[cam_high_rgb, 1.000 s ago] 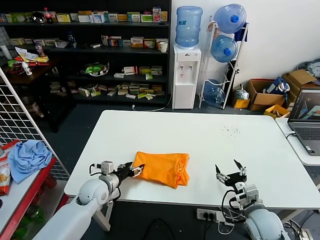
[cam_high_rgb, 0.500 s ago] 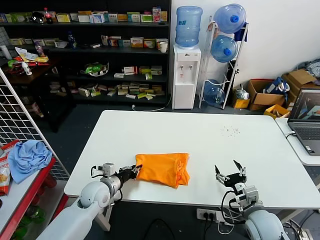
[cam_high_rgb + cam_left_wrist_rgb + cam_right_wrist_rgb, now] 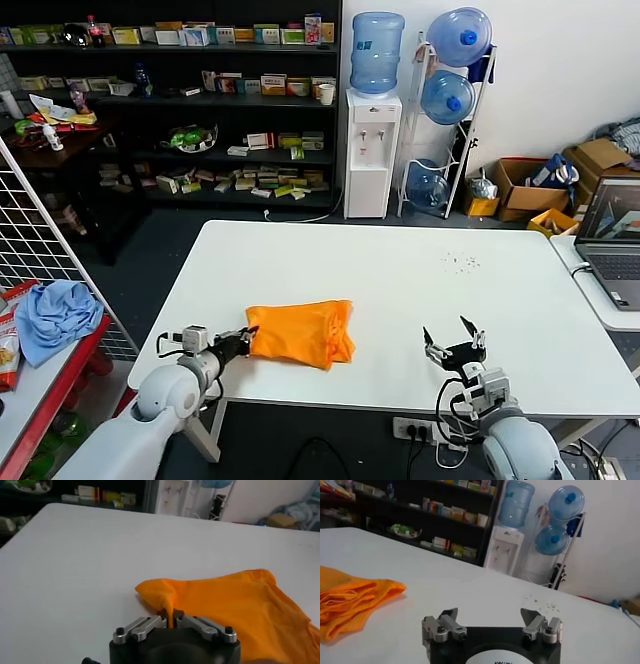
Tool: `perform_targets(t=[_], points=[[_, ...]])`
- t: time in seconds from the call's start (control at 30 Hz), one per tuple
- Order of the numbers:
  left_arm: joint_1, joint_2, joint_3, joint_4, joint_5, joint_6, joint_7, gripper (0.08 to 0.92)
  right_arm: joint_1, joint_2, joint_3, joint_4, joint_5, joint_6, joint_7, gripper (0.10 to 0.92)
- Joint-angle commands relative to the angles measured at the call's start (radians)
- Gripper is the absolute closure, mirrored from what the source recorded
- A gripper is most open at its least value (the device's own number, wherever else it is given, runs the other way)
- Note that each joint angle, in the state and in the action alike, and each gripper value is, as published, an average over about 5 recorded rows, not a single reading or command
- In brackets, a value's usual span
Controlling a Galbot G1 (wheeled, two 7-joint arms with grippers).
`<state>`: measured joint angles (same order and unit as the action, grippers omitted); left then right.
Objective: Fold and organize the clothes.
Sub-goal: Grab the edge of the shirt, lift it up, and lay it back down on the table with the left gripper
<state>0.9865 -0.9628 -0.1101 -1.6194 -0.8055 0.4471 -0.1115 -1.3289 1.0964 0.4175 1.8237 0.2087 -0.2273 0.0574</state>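
The orange T-shirt (image 3: 300, 332) lies folded in a bundle on the white table (image 3: 400, 275), near its front edge at the left; no lettering shows. My left gripper (image 3: 240, 344) is shut on the shirt's left edge, and in the left wrist view a pinch of orange cloth (image 3: 210, 605) stands between its closed fingers, with the gripper (image 3: 171, 616) low over the table. My right gripper (image 3: 452, 339) is open and empty near the front edge, right of the shirt. In the right wrist view this gripper (image 3: 490, 614) faces bare table, with the shirt (image 3: 350, 602) off to one side.
A light blue cloth (image 3: 55, 315) lies on a red side table at the far left beside a wire grid. A laptop (image 3: 612, 240) sits on a small table at the right. Shelves, a water dispenser (image 3: 372, 150) and bottles stand behind the table.
My left gripper has pulled the shirt to the left. The right gripper has shifted slightly left and stays open.
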Motion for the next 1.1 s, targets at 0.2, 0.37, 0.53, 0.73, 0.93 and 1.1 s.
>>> perform_targets(t=[0.2,0.37,0.53,0.73,0.93,1.1], points=[[0.077,0.274,-0.191,0.027,0.108,0.0,-0.072,0.849,0.047,0.022,-0.091,0.0,-0.014,-0.002,0.002,0.203],[0.065,0.352,-0.206,0.077,0.267,-0.04,-0.054,0.849,0.063,0.026,-0.11,0.0,-0.013,-0.002,0.002,0.203],[0.035,0.411,-0.202,0.13,0.428,-0.109,-0.045,0.849,0.068,0.027,-0.115,0.004,-0.012,0.0,0.001,0.203],[-0.003,0.474,-0.189,0.163,0.533,-0.168,-0.046,0.849,0.067,0.031,-0.111,0.008,-0.012,0.004,0.001,0.203],[-0.056,0.567,-0.152,0.168,0.554,-0.189,-0.035,0.849,0.059,0.039,-0.106,0.015,-0.016,0.008,0.0,0.203],[-0.092,0.624,-0.111,0.154,0.507,-0.173,-0.026,0.849,0.052,0.043,-0.101,0.019,-0.017,0.012,0.0,0.203]])
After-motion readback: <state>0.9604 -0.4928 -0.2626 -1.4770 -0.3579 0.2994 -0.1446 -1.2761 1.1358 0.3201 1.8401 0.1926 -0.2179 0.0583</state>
